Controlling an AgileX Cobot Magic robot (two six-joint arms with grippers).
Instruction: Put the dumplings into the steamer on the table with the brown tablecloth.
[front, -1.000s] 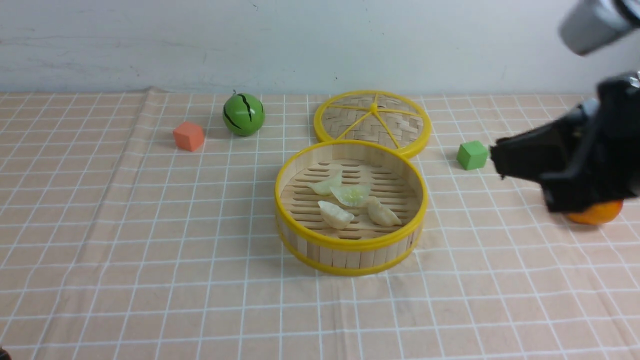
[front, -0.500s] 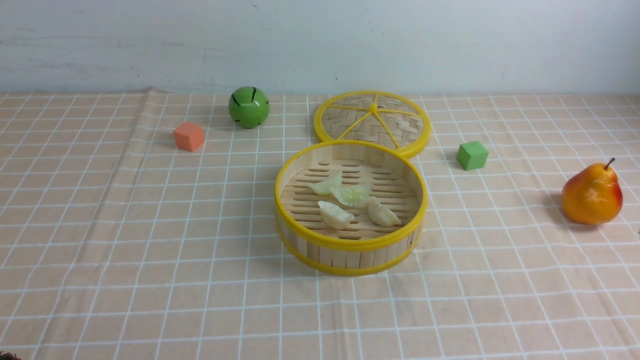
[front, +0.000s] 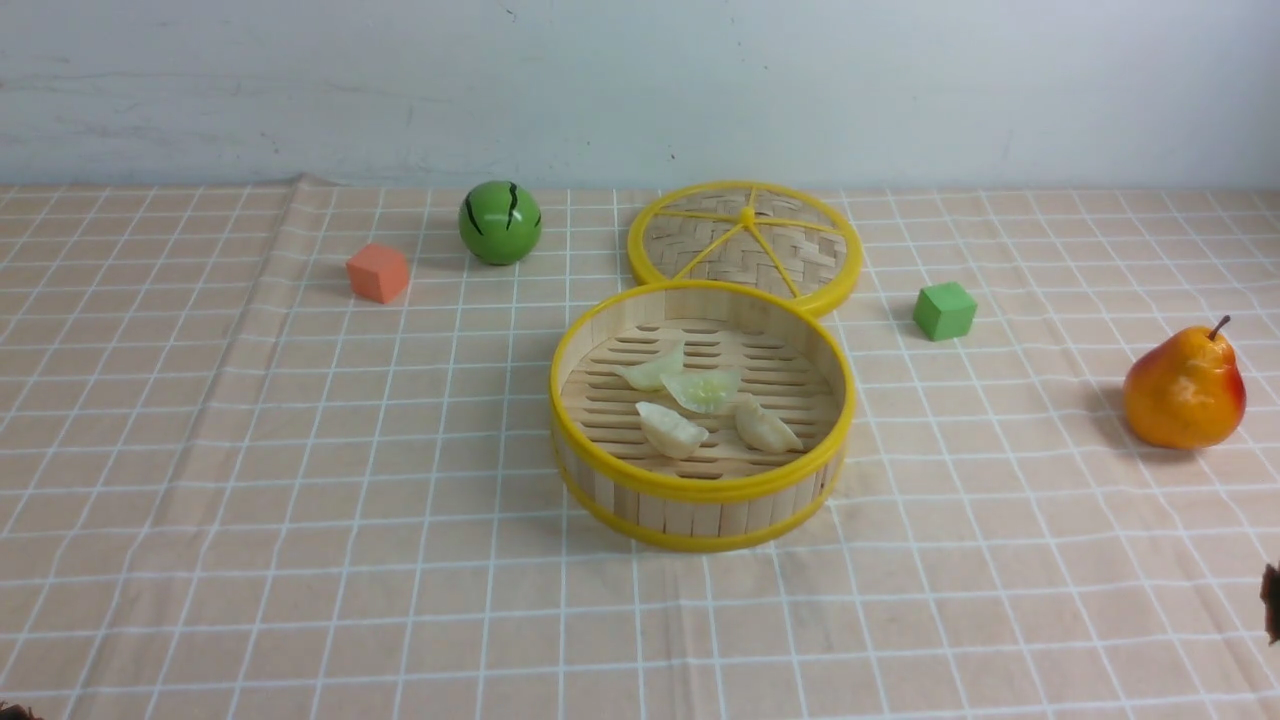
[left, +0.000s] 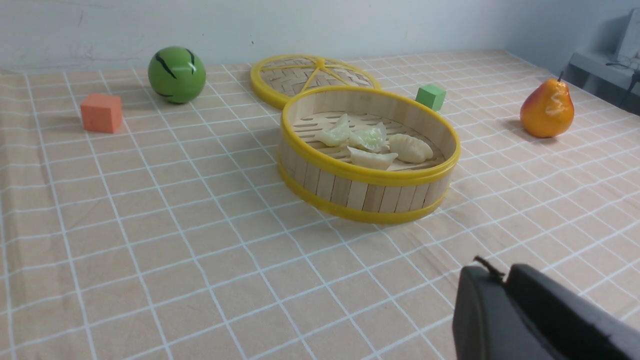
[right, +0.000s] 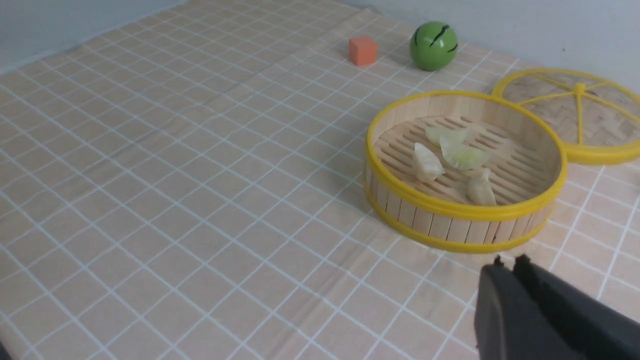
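The steamer (front: 700, 492) stands mid-table on the brown tablecloth (front: 300, 450). Inside it lie several dumplings: pale green ones (front: 706, 390) (front: 652, 372) and cream ones (front: 670, 428) (front: 766, 426). They also show in the left wrist view (left: 372, 137) and the right wrist view (right: 457, 156). My left gripper (left: 502, 272) is shut and empty, well above the cloth, on the near side of the steamer (left: 367, 172). My right gripper (right: 510, 261) is shut and empty too, high up, well to the right of the steamer. The front view shows only a dark sliver of the right gripper (front: 1272, 600) at the right edge.
The woven lid (front: 745, 245) lies flat behind the steamer. A green striped ball (front: 500, 222) and an orange cube (front: 378, 272) sit at the back left. A green cube (front: 944, 310) and a pear (front: 1185, 390) sit on the right.
My right arm has pulled back out of the front view from the right side, uncovering the pear. The green ball has rolled a little to the right.
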